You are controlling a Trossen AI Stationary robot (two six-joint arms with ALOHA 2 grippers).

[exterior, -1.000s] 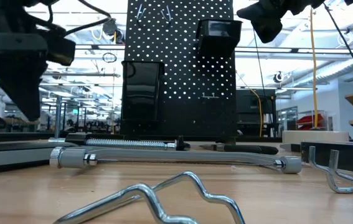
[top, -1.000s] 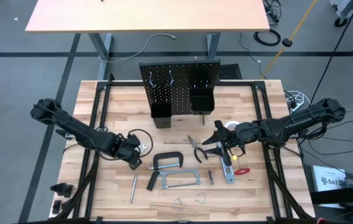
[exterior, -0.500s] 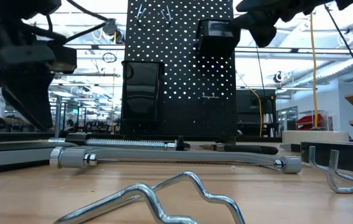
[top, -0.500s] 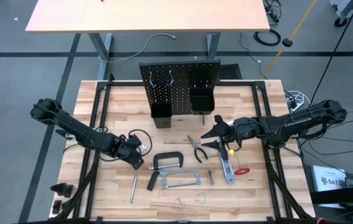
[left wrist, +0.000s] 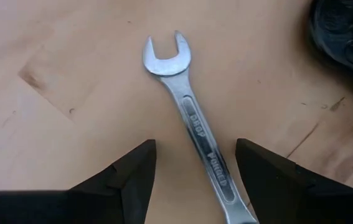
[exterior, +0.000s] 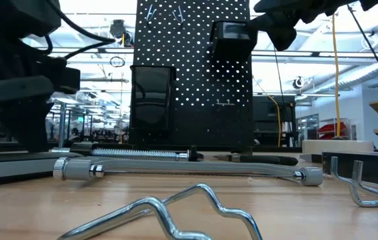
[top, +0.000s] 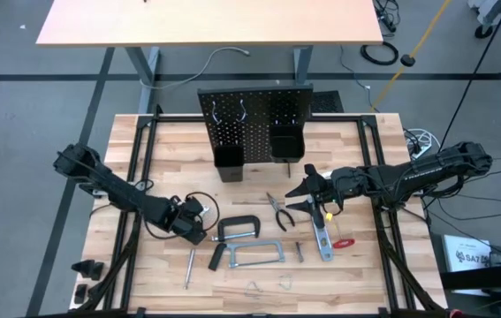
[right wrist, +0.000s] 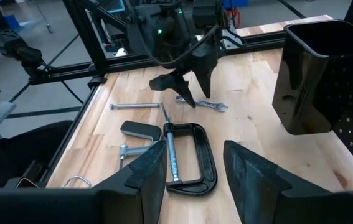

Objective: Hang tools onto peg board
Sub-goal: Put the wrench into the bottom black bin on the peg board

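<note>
A silver wrench [left wrist: 188, 118] lies flat on the wooden table, its open jaw end pointing away from my left gripper. My left gripper [left wrist: 195, 180] points steeply down just over it, open, with one finger on each side of the shank and touching nothing. The right wrist view shows the same gripper [right wrist: 185, 90] above the wrench [right wrist: 206, 104]. My right gripper [top: 307, 196] hovers open and empty, high over the table's right middle. The peg board [top: 254, 124] stands upright at the far middle.
Right of the left gripper lie a black C-clamp [top: 239, 228] and a grey hacksaw [top: 254, 256]. Pliers [top: 278, 212], a grey level [top: 322, 240] and a red-handled tool [top: 345, 242] lie under the right arm. A thin rod [top: 189, 268] and loose wire hooks [top: 252, 284] are near the front edge.
My left gripper has come down toward the wrench and a little toward the table's near edge, staying open.
</note>
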